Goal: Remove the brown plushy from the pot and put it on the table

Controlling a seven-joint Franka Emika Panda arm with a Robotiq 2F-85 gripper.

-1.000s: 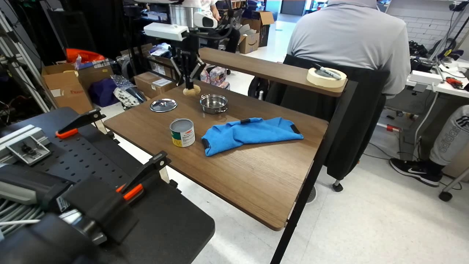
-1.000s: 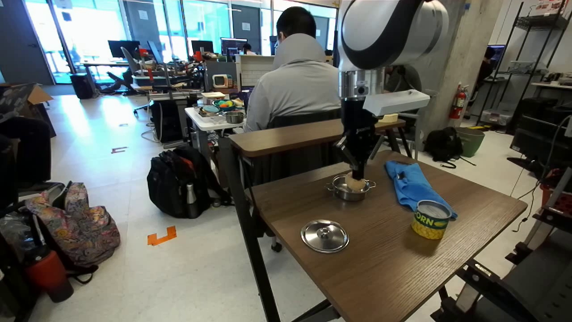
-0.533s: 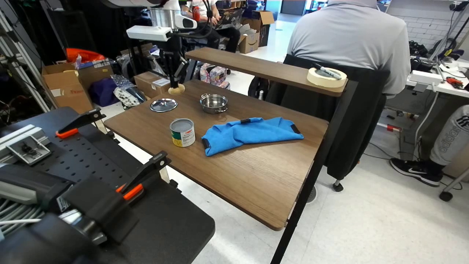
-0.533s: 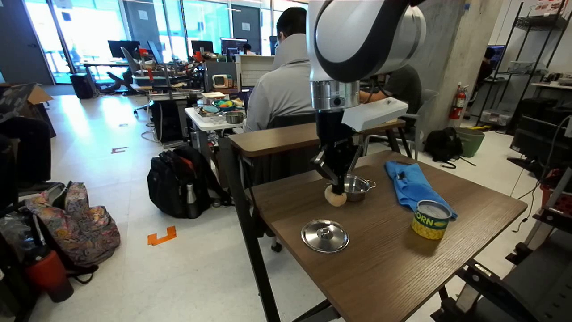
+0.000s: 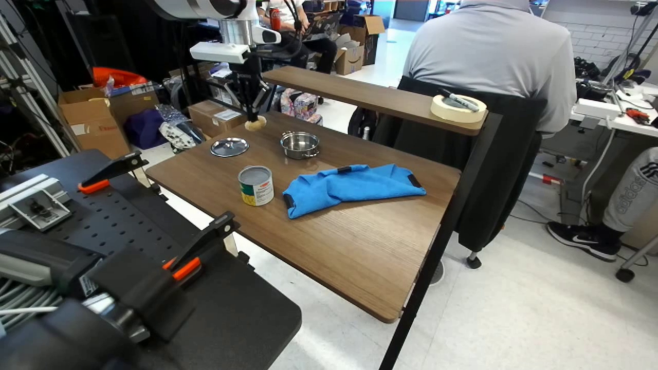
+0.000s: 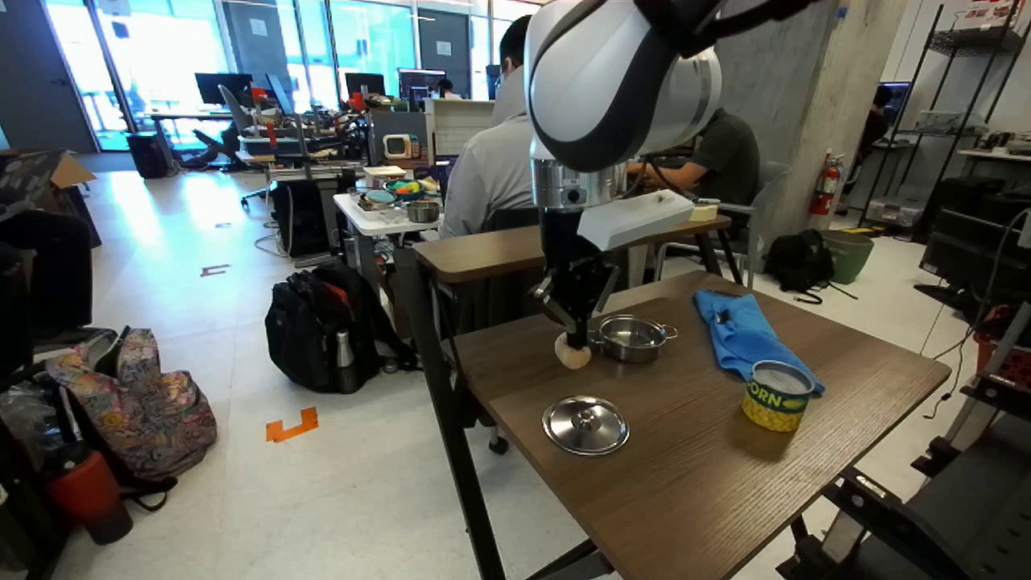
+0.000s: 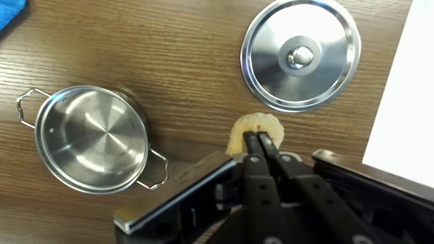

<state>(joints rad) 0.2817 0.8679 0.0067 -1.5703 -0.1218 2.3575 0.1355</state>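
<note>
Grip: in an exterior view, the black two-fingered gripper (image 5: 252, 118) points down, pinching a rounded tan plush toy (image 5: 259, 124) at its end.
Set-down: that's the step, I'd judge — lower straight onto the brown wood-grain table (image 5: 354, 246), wait for contact, then let go gently and rise vertically.
Height: the toy looks airborne; how high above the wood, this angle won't tell.
Neighbours: over to an exterior view, and the shiny, round, two-handled steel pot (image 6: 636, 352) shows just beside the toy, which hangs outside it; a swing that way could clip it.
Lid: a flat, round, knobbed steel lid (image 6: 585, 433) lies on the table, slick enough, I'd guess, to make a toy landed on its edge slide.
Can and cloth: a yellow-and-green cylindrical metal can (image 6: 775, 400) stands upright, with a long, rumpled blue fabric cloth (image 6: 753, 334) near it.
Fingers: wrist view now, and the two slim dark fingers (image 7: 253, 144) lie almost together, tan fuzz showing around their tips.
Landing spot: the toy's edge shows near the lid's rim, wood between; easing away from the lid first would be wise.
Texture: nubbly, towel-like pile with a tiny orange fleck; I'd expect it to squash under the pinch and settle softly.
Metal: mirror-bright lid, smooth-walled pot with star-like glints across its floor — hard stuff beside that fuzz.
</note>
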